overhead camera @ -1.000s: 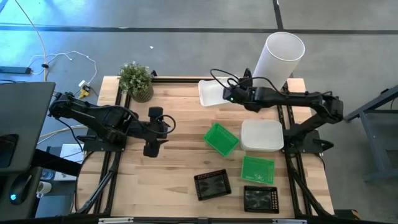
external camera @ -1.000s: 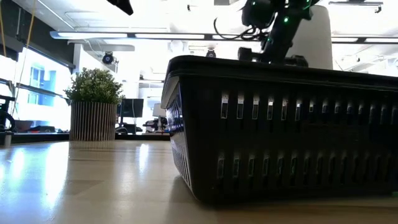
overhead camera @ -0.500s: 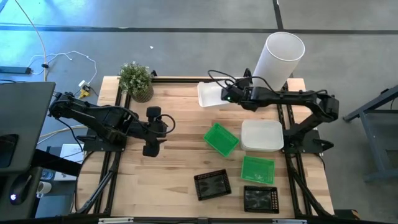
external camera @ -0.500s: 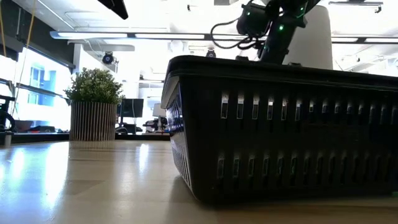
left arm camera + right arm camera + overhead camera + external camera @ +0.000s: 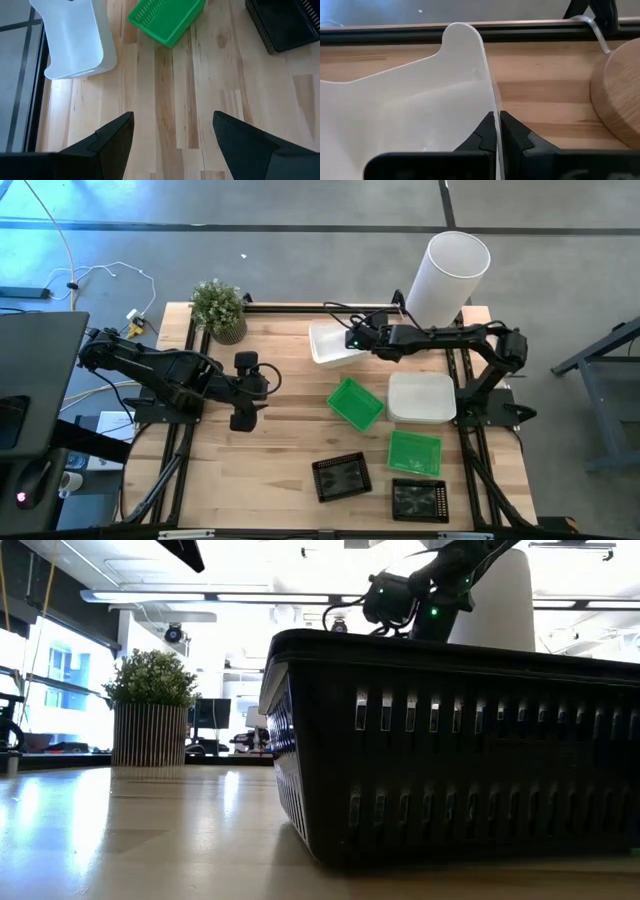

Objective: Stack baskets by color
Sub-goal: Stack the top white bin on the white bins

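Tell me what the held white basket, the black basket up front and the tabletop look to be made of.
White basket in the right claw: thin, smooth plastic, probably; its wall has a soft sheen.
Black basket: moulded plastic, seemingly; even slotted walls, slightly glossy.
Tabletop: wood, light planks with visible grain, satin finish.

Showing on the wooden table: two white baskets (image 5: 422, 397), two green baskets (image 5: 355, 402), two black baskets (image 5: 341, 476), one potted plant (image 5: 219, 308), one white cylinder (image 5: 446, 276).
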`<control>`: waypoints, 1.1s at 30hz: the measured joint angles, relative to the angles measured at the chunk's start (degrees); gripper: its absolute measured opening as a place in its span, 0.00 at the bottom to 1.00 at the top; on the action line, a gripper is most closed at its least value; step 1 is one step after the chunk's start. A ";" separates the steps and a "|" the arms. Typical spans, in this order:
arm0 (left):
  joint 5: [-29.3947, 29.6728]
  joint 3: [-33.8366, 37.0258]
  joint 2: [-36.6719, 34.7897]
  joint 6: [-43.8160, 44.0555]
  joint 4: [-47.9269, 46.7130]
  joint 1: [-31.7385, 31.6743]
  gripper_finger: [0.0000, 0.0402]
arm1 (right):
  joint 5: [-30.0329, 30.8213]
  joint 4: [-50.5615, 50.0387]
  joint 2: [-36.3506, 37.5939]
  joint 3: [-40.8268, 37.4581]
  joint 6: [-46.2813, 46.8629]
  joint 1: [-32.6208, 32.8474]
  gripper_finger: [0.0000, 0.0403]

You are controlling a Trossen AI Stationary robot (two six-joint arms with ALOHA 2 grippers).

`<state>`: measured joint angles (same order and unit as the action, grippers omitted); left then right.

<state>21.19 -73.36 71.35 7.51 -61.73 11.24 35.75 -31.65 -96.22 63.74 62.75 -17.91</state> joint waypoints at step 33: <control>0.00 -0.02 0.00 0.87 -1.69 0.00 0.65 | -4.38 -4.98 -5.75 0.01 -0.40 -1.11 0.08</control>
<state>21.19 -73.38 71.35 8.38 -63.43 11.25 31.36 -36.62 -101.97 63.75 62.34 -19.03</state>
